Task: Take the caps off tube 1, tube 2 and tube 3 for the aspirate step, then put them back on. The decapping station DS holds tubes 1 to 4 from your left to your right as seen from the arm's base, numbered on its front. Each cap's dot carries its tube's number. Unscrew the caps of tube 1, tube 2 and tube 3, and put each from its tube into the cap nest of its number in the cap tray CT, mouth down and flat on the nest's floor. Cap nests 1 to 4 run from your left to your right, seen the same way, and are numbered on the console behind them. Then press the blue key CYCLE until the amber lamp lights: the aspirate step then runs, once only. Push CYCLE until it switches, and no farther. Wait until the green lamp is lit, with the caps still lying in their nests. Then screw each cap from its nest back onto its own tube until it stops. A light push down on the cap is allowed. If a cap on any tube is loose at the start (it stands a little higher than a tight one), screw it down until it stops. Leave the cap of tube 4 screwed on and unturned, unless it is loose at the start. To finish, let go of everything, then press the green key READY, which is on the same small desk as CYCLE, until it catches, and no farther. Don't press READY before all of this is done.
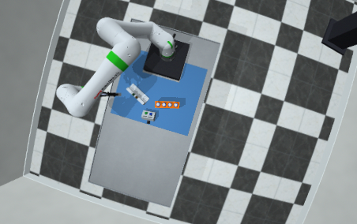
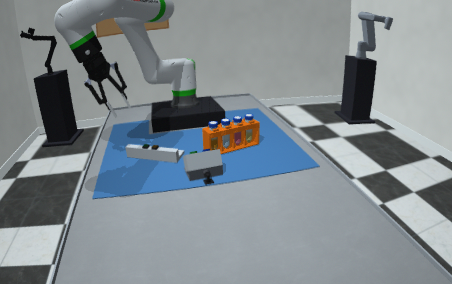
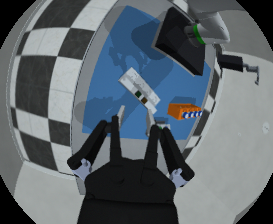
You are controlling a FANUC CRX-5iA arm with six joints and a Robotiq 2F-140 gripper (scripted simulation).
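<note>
The orange decapping station (image 2: 231, 135) stands on the blue mat with four tubes, each with a blue cap screwed on. It also shows from above (image 1: 167, 104) and in the wrist view (image 3: 185, 111). The white cap tray with its console (image 2: 154, 151) lies to its left on the mat (image 1: 137, 94), and its nests look empty. The small grey key desk (image 2: 203, 165) sits in front, with a blue and a green key on top (image 1: 148, 115). My gripper (image 2: 115, 102) hangs high above the table's back left edge, far from the tubes. It is partly open and holds nothing (image 3: 135, 123).
The arm's black base block (image 2: 188, 114) stands behind the mat. A black pedestal with a small arm (image 2: 58, 105) stands on the floor close to the left of my gripper. Another pedestal (image 2: 358, 89) stands far right.
</note>
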